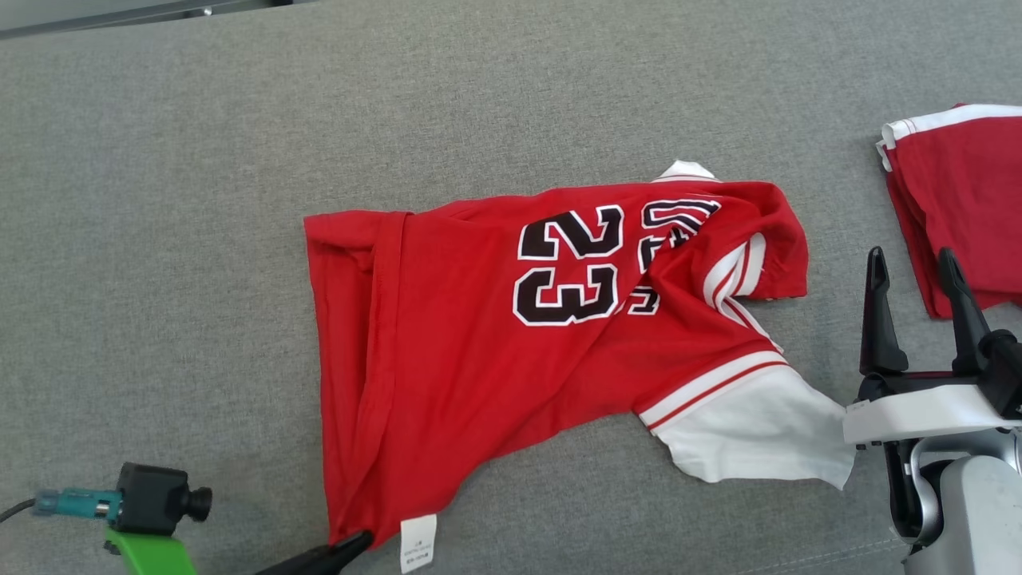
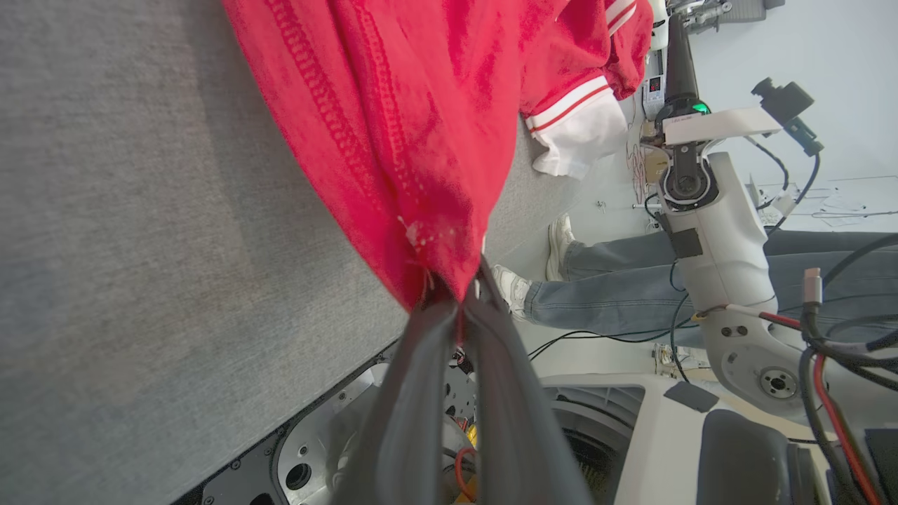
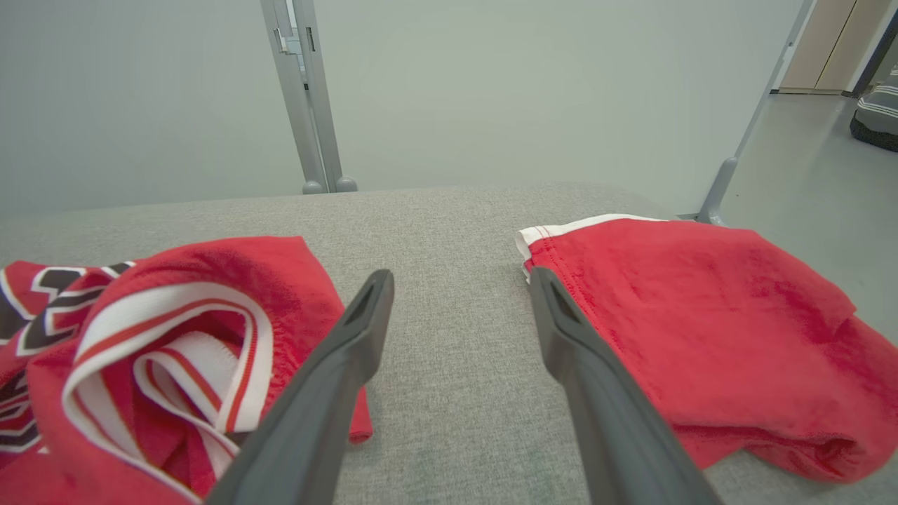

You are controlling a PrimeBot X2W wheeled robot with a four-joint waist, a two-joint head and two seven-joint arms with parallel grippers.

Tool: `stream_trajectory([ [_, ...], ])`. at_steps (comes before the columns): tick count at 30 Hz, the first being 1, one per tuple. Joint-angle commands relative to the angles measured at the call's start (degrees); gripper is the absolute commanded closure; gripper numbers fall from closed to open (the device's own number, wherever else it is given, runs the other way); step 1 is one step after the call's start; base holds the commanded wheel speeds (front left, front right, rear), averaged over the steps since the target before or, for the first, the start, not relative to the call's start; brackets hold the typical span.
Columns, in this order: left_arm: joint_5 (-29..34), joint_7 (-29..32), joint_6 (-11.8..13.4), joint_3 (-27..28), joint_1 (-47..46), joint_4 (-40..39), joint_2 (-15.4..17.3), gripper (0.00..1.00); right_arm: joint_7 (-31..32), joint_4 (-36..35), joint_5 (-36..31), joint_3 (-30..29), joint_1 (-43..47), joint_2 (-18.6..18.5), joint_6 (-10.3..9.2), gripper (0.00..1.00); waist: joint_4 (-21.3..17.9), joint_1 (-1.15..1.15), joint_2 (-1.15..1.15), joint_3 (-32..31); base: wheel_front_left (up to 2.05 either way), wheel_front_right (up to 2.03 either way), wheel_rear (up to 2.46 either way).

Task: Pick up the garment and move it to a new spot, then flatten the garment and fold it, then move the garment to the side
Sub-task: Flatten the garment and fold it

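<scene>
The garment [image 1: 479, 335], a red jersey with a black and white 23 and white sleeve trim, lies spread but wrinkled on the grey table [image 1: 160, 239]. My left gripper [image 1: 351, 545] is at its near hem corner beside the white label, shut on the red cloth; in the left wrist view the garment [image 2: 393, 126] bunches where it meets the closed left gripper [image 2: 456, 298]. My right gripper [image 1: 918, 267] stands open to the right of the jersey's white sleeve. In the right wrist view the open right gripper [image 3: 459, 294] hovers over bare cloth between the garment's collar [image 3: 175, 337] and another red piece.
A second red piece with white trim [image 1: 958, 200] [image 3: 701, 315] lies at the table's right edge. A person's legs in jeans and white shoes [image 2: 631, 287] stand beside the table. Metal posts [image 3: 305, 98] rise behind the far edge.
</scene>
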Motion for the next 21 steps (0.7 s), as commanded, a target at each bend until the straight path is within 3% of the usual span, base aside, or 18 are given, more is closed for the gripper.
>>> stream_trajectory([
  [1,1.0,2.2,-0.4,-0.8,-1.8,1.2,-1.4,1.00,-0.2,0.0,-0.6,-0.1,-0.7,-0.1,-0.02,0.00,0.4,0.00,0.47,0.3,0.00,0.00,0.00],
  [6,2.2,4.1,-0.4,-1.5,-3.5,4.3,-5.2,1.00,-0.2,0.1,-0.5,0.3,-0.9,-0.1,-0.02,0.00,0.5,0.00,0.47,0.6,0.00,0.00,0.00],
  [14,3.8,0.7,-0.4,-0.9,-1.4,8.9,-7.4,0.97,-0.2,0.4,-0.6,-0.2,0.2,-0.1,-0.02,0.00,0.3,0.00,0.47,0.5,0.00,0.00,0.00],
  [21,3.2,-2.2,-0.4,0.4,0.5,11.5,-7.7,0.79,-0.2,0.7,-1.3,-0.6,0.7,-0.1,-0.02,0.00,1.1,0.00,0.47,-0.9,0.00,0.00,0.00],
])
